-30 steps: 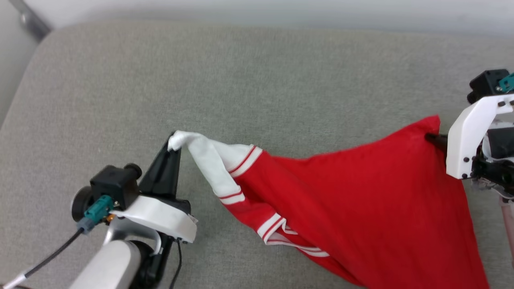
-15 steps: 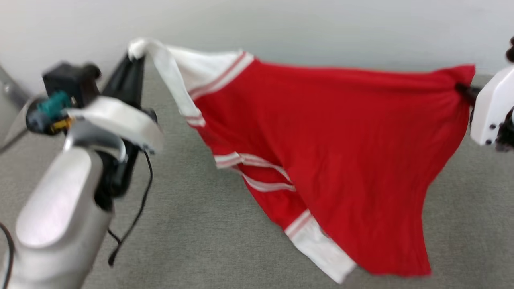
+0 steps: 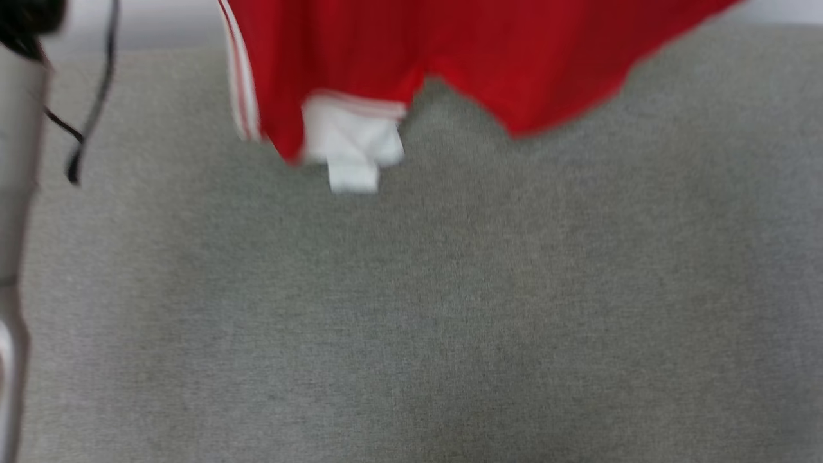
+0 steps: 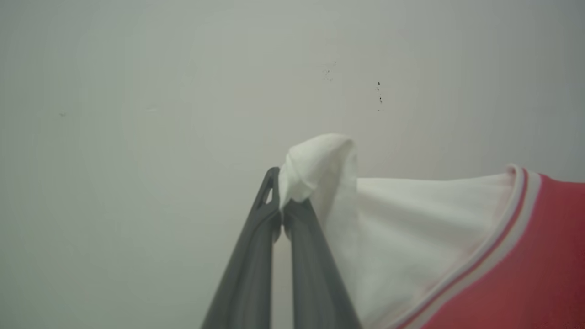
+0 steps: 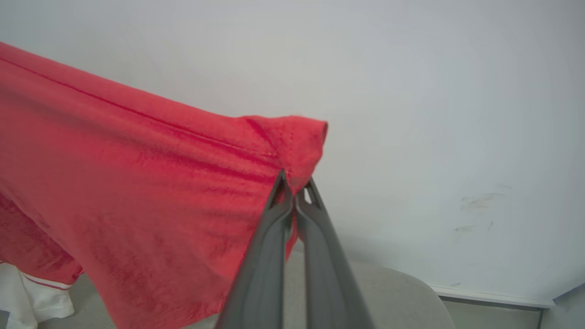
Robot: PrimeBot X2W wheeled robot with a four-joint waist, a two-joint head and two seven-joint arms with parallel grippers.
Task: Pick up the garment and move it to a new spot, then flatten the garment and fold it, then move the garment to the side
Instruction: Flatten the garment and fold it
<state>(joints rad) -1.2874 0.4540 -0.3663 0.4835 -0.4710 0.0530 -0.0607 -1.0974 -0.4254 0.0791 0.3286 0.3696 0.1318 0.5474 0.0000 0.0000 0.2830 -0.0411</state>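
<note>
The garment (image 3: 450, 58), a red jersey with white sleeves and striped trim, hangs in the air across the top of the head view, its lower edge and one white sleeve (image 3: 350, 145) dangling above the grey cushion. In the left wrist view my left gripper (image 4: 279, 208) is shut on the bunched tip of a white sleeve (image 4: 315, 160). In the right wrist view my right gripper (image 5: 295, 192) is shut on a red corner of the garment (image 5: 137, 183), which spreads away to the left.
A grey fabric surface (image 3: 418, 321) lies below the hanging cloth. My pale left forearm (image 3: 13, 225) and a black cable (image 3: 90, 116) run along the left edge. A pale wall (image 5: 434, 91) stands behind; the cushion's rounded corner (image 5: 402, 297) shows below.
Both arms have lifted the garment up off the grey surface and stretched it between them; it now hangs free, and both grippers have risen out of the head view.
</note>
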